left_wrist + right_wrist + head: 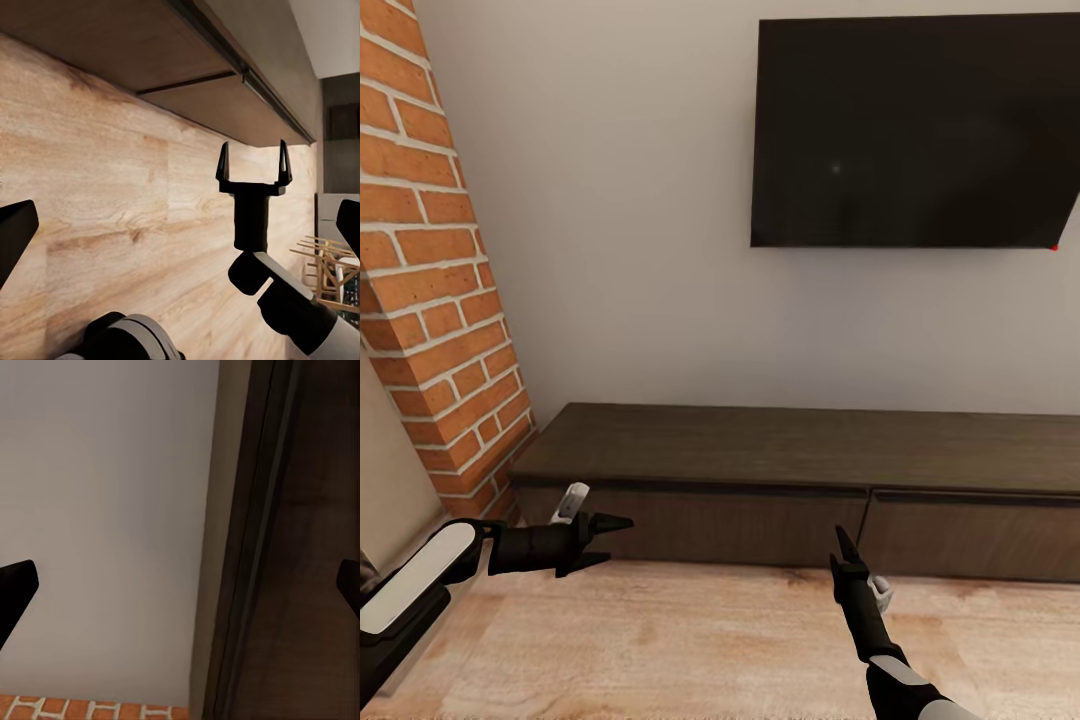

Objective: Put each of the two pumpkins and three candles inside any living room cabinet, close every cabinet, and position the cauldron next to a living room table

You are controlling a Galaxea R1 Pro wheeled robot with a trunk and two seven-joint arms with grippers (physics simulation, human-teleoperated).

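The cabinet (800,470) runs along the lower half of the frame: long, low, matte dark-brown wood, flat handleless drawer fronts all shut. Both tools are spread apart and empty, left tool (608,540) lower left, right tool (847,555) lower centre. No handles, so I'd hook a drawer's top edge and pull straight.

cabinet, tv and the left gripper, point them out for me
cabinet (760,445): head view, on its dark wood top.
tv (910,130): head view, middle of the black screen.
left gripper (610,540): head view, between the tips of its open jaws.
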